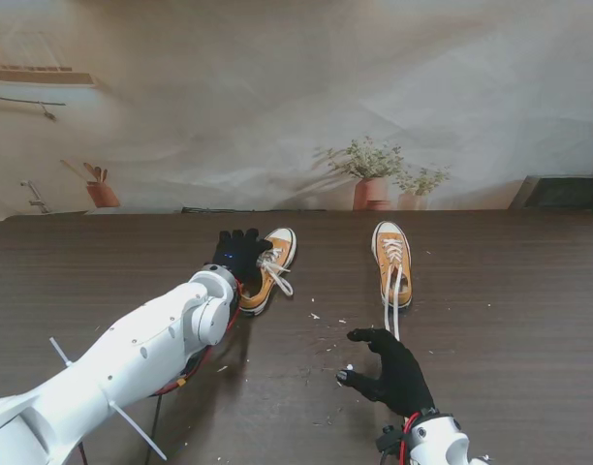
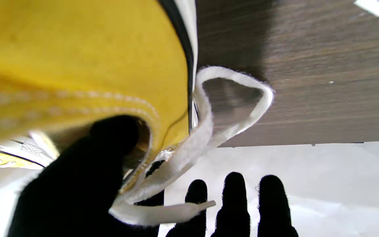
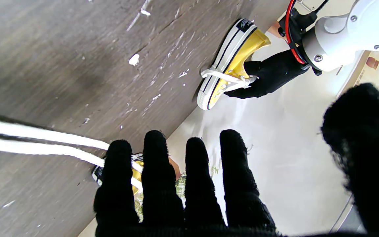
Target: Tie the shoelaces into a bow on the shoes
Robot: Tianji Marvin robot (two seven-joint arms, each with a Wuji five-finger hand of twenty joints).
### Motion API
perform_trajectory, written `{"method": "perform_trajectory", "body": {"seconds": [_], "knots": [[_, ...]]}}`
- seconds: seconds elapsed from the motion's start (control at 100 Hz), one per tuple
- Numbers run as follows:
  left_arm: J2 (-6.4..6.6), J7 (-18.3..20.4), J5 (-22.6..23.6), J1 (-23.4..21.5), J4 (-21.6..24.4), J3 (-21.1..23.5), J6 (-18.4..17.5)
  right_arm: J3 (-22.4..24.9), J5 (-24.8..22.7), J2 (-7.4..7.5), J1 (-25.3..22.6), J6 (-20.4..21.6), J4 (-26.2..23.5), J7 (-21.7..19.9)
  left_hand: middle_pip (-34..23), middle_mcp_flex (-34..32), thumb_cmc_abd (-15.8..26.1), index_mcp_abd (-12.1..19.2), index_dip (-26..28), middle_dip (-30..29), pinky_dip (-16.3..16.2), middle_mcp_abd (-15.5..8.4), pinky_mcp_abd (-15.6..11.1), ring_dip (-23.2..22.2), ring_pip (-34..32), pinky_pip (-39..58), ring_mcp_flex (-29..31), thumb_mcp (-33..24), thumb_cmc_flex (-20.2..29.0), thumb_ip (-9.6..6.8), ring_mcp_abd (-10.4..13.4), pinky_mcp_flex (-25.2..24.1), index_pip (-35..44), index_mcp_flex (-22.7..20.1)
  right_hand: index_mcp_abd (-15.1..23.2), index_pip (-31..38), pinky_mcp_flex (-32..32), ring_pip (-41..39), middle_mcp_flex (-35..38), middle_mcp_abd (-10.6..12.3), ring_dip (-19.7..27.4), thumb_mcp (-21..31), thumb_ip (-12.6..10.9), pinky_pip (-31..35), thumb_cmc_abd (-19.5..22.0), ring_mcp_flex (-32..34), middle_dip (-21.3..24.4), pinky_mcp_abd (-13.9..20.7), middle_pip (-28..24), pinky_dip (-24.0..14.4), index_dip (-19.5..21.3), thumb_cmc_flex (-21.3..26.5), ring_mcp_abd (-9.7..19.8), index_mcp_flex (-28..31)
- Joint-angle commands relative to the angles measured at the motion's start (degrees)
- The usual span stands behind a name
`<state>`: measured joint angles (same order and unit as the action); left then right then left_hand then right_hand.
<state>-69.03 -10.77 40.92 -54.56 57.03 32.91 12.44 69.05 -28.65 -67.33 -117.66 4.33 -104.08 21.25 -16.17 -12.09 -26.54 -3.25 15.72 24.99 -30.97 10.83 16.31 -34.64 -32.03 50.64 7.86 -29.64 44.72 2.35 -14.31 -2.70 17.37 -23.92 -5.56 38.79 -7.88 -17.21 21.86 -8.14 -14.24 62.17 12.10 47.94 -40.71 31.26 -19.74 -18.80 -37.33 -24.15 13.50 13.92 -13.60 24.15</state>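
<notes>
Nearest me, my right robot hand hovers over the desk with fingers spread, gripping nothing. Just beyond its fingertips lie the loose white laces of the right shoe, which sits upright, toe away from me. Left of that shoe, well apart, the left shoe is tipped on its side; my left robot hand is letting go at its opening, its lace looping out untied

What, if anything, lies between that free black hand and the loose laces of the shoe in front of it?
Nothing visible blocks it. The right hand hangs open just nearer to me than the lace ends trailing from the right shoe; only bare table with small white flecks lies between.
</notes>
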Motion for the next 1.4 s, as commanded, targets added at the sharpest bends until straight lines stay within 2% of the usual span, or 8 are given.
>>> {"method": "perform_trajectory", "body": {"seconds": [0.0, 0.23, 0.34, 0.55, 0.74, 0.92, 1.13, 1.39], "knots": [[0.15, 0.61, -0.13, -0.22, 0.91, 0.27, 0.33, 0.11, 0.16, 0.15, -0.54, 0.27, -0.59, -0.76, 4.88, 2.75, -0.8, -2.78, -1.1, -2.73, 2.6, 0.23, -2.33, 3.64, 5.86, -6.46, -2.95, 2.62, -2.4, -0.43, 0.27, -1.96, -1.96, 1.88, 0.43, -0.36, 0.27, -0.64, 0.59, -0.38, 0.04, -1.01, -1.06, 0.7, -0.5, 0.8, 0.7, 0.83, 0.38, 0.63, -0.42, 0.34, -0.01, 0.01], [2.44, 9.52, -0.26, -2.67, 8.36, 2.45, 4.72, 0.51, 0.06, 0.14, -1.21, 0.69, -1.18, -0.56, 13.67, 6.0, 0.51, -3.31, -1.83, -4.12, 7.4, -0.32, -1.6, 8.93, 23.45, -32.31, -5.54, 7.71, -3.38, -0.67, 1.08, -2.69, -7.4, 4.46, 0.41, -0.36, 0.25, -0.61, 0.66, -0.38, 0.04, -0.96, -1.07, 0.66, -0.51, 0.76, 0.7, 0.84, 0.37, 0.69, -0.42, 0.51, 0.02, -0.01], [3.47, 11.48, 0.7, -4.44, 11.24, 4.19, 5.19, 0.54, 0.08, 0.12, -1.27, 0.74, -1.24, -0.48, 15.01, 6.16, 1.0, -3.73, -1.76, -5.8, 6.26, -0.24, -1.29, 10.19, 28.0, -42.36, -6.54, 9.9, -3.25, -0.6, 1.25, -2.02, -9.05, 5.4, 0.35, -0.35, 0.22, -0.59, 0.76, -0.41, 0.04, -0.96, -1.09, 0.64, -0.44, 0.75, 0.69, 0.8, 0.32, 0.7, -0.42, 0.61, -0.02, 0.03], [4.5, 12.74, 1.53, -8.63, 16.33, 9.11, 4.97, 0.31, -0.02, 0.2, -1.27, 0.92, -1.29, -0.69, 16.15, 6.36, 3.79, -3.78, -1.98, -10.65, 10.72, -0.43, -2.15, 17.06, 31.11, -48.99, -6.85, 15.19, -3.24, -1.14, 1.71, -1.55, -11.1, 7.27, 0.38, -0.28, 0.18, -0.61, 0.92, -0.43, 0.03, -1.03, -1.1, 0.64, -0.3, 0.81, 0.7, 0.84, 0.35, 0.71, -0.39, 0.61, -0.07, 0.4], [5.1, 11.83, 2.67, -15.01, 23.98, 16.0, 3.36, 0.19, -0.1, 0.25, -1.23, 0.82, -1.25, -0.9, 15.92, 6.28, 6.29, -3.72, -1.89, -10.69, 11.38, -0.36, -2.29, 17.37, 30.77, -49.0, -6.79, 16.4, -3.56, -1.44, 2.32, -1.47, -11.2, 7.33, 0.27, -0.41, 0.2, -0.57, 1.06, -0.52, 0.05, -1.12, -1.12, 0.6, -0.09, 0.74, 0.72, 0.85, 0.41, 0.72, -0.42, 0.69, -0.08, 0.63], [6.22, 12.27, 5.24, -26.87, 38.0, 25.85, -1.4, 0.24, -0.16, 0.27, -1.1, 0.31, -1.21, -1.06, 14.36, 6.2, 8.39, -3.73, -1.26, -6.78, 11.16, -0.1, -3.08, 15.08, 29.56, -47.35, -6.56, 20.84, -0.15, -2.56, 2.37, -1.5, -10.38, 4.92, 0.43, -0.53, 0.35, -0.52, 1.04, -0.54, 0.07, -1.3, -1.14, 0.54, 0.04, 0.63, 0.75, 1.03, 0.5, 0.75, -0.43, 0.69, -0.02, 0.57], [6.95, 11.41, 8.13, -45.36, 53.74, 37.89, -10.87, 0.65, -0.83, 0.34, -0.98, -0.24, -1.12, -1.16, 12.37, -4.68, 9.8, -3.02, 0.45, -4.81, 7.04, 1.63, -2.12, 13.47, 28.22, -43.75, 1.63, 23.29, 1.26, -2.89, 0.49, 2.41, -6.15, -4.44, 0.78, -0.65, 0.83, -0.28, 0.87, -0.38, 0.14, -1.74, -1.13, 0.14, 0.43, 0.12, 0.82, 1.65, 0.69, 0.91, -0.41, 0.61, 0.25, 0.38], [6.4, 8.04, 4.62, -64.43, 61.87, 47.1, -20.65, 0.97, -3.02, 0.61, -0.94, 0.19, -1.0, -0.97, 8.65, -13.61, 11.97, -3.28, 1.36, -3.91, 5.55, 2.97, 0.33, 12.42, 26.42, -41.56, 10.01, 25.16, 2.63, -3.09, -1.39, 8.2, -4.06, -10.66, 1.03, -0.66, 1.42, -0.05, 0.89, -0.17, 0.19, -1.86, -1.2, -0.79, 0.37, -0.38, 0.88, 2.61, 0.85, 1.35, -0.32, 0.84, 0.47, 0.47]]}}
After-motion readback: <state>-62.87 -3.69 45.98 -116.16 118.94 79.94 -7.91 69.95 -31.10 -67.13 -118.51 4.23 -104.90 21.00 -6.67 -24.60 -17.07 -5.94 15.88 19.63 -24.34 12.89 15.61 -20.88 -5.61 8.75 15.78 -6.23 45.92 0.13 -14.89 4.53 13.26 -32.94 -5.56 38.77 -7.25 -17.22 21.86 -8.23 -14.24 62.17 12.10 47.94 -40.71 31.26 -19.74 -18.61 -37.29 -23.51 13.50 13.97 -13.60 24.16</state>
